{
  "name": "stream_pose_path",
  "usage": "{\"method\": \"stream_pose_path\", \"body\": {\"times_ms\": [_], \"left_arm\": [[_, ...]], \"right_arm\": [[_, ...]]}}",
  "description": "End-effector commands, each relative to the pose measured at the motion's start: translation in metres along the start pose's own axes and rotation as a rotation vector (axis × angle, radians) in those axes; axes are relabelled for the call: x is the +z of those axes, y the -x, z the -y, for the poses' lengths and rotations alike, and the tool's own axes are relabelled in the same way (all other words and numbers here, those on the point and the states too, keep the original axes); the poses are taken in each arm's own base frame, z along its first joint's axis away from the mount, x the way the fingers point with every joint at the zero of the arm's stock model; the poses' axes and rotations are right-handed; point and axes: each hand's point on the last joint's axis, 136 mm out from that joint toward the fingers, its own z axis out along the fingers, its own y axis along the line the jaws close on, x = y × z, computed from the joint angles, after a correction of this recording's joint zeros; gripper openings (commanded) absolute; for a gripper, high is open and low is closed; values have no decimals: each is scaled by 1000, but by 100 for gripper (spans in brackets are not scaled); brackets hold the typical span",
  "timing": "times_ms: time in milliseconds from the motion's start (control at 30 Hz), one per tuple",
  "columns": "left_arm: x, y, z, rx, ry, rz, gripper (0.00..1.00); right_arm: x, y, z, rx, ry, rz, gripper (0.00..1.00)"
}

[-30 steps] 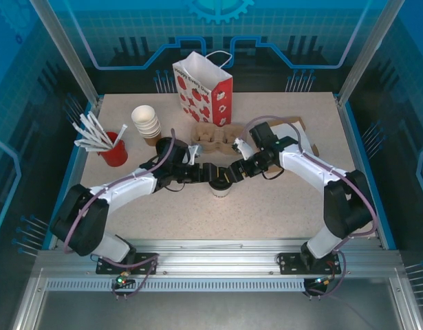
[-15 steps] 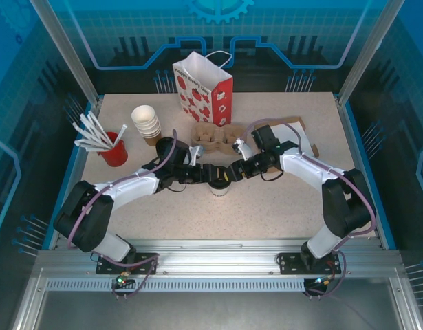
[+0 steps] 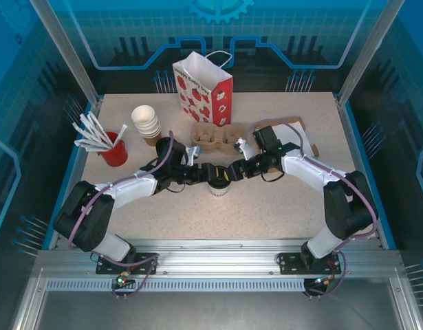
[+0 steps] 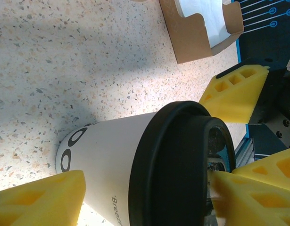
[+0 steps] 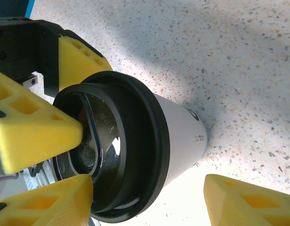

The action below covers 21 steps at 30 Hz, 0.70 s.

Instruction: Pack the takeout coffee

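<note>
Seen from overhead, the takeout coffee (image 3: 219, 190) stands upright near the middle of the table (image 3: 280, 199). The left gripper (image 3: 205, 173) reaches it from 9 o'clock and the right gripper (image 3: 232, 172) from 3 o'clock, and their tips meet over the black lid. This view also takes in the surroundings:

- one red-and-white paper bag (image 3: 205, 88) at 12 o'clock
- one brown cup carrier (image 3: 214, 137) between the bag and the coffee
- one stack of white cups (image 3: 147, 124) at 10 o'clock
- one red cup of white sticks (image 3: 113, 152) toward 9 o'clock
- one open brown box (image 3: 302, 137) at 2 o'clock

The wrist cameras show both pairs of jaws spread wide, unclenched, with the cup between them. In the left wrist view one yellow finger (image 4: 38, 200) lies low by the cup's base, and the other (image 4: 258, 200) has its tip on the lid's sunken top. The right wrist view shows four yellow fingers. Its own two run along the bottom edge, one (image 5: 45, 200) against the lid rim and one (image 5: 248, 200) apart from the cup wall. The left gripper's two sit at 9 and 11 o'clock. Whether any finger presses down cannot be told.
</note>
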Motion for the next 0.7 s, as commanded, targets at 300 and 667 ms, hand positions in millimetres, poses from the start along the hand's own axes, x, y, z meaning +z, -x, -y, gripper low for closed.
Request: {"method": "stream_pose_path", "body": {"times_ms": [300,667], "left_arm": [[-20,24,29,35,-20,53,80],[-31,15,22,34,30,19,80]], "right_arm": [[-38,14,-17,11,24,97,77],[-33,-4,-12,0,5,127,86]]}}
